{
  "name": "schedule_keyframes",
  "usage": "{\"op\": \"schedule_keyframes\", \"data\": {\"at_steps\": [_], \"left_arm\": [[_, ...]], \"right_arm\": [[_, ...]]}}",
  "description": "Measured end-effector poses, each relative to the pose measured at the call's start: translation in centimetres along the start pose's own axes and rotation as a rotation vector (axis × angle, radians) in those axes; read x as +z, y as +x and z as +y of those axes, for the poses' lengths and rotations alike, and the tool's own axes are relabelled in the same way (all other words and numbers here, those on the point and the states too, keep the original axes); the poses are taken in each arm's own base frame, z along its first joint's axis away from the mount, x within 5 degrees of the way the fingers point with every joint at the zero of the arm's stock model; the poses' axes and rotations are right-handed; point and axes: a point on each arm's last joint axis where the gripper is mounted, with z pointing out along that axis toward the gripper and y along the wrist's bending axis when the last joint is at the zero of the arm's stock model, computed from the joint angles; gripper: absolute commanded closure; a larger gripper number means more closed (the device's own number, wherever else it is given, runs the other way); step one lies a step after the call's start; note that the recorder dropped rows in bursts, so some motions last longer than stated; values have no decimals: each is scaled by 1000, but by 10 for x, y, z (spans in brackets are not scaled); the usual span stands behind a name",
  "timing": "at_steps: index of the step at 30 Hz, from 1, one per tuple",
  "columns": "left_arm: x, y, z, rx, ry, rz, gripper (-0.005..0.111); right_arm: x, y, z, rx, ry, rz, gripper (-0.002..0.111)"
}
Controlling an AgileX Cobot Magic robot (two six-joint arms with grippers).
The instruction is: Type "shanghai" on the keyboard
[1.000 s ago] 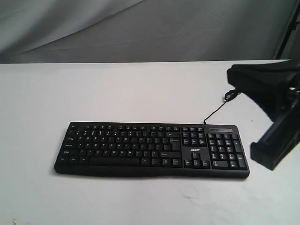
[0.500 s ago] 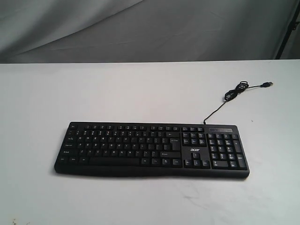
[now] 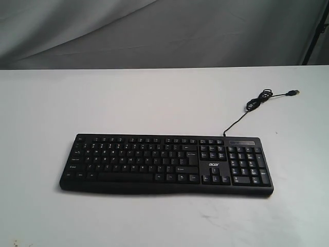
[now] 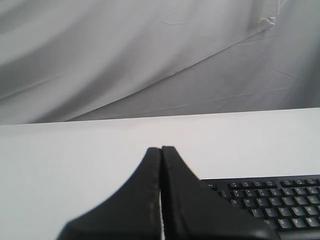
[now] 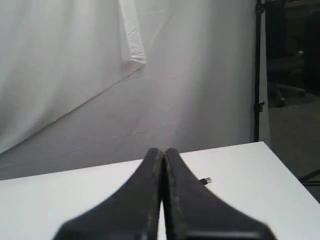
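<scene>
The long black keyboard (image 3: 167, 163) lies flat near the front of the white table (image 3: 128, 103), number pad and white logo at its right end. Its thin black cable (image 3: 241, 116) curls away to a USB plug (image 3: 293, 93). Neither arm shows in the exterior view. In the left wrist view my left gripper (image 4: 161, 150) is shut with nothing in it, held above the table; the keyboard's upper left corner (image 4: 272, 195) shows just past it. My right gripper (image 5: 163, 151) is shut and empty too, with the USB plug (image 5: 205, 180) showing beside one finger.
A grey cloth backdrop (image 3: 154, 31) hangs behind the table. A black stand pole (image 5: 257, 70) rises off the table's right edge, and a dark room with a chair shows beyond it.
Two seconds ago the right arm stood over the table's right side, covering the cable's coil. It has pulled out of the exterior view, and the cable and plug now show. The keyboard has not moved.
</scene>
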Motion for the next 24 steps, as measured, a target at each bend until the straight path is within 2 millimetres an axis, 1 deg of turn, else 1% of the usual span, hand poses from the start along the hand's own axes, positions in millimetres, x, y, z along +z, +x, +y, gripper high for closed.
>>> {"op": "schedule_keyframes", "data": {"at_steps": [5, 9, 12, 20, 24], "left_arm": [[0, 0, 0, 0, 0, 0, 107], [0, 0, 0, 0, 0, 0, 107], [0, 0, 0, 0, 0, 0, 107], [0, 0, 0, 0, 0, 0, 107], [0, 0, 0, 0, 0, 0, 107]], "right_arm": [[-13, -4, 0, 75, 5, -82, 108], [-19, 3, -2, 74, 17, -94, 108], [-19, 17, -5, 65, 32, -74, 108], [-18, 59, -14, -28, 85, 4, 108], [-18, 75, -17, -40, 112, 27, 108]]}}
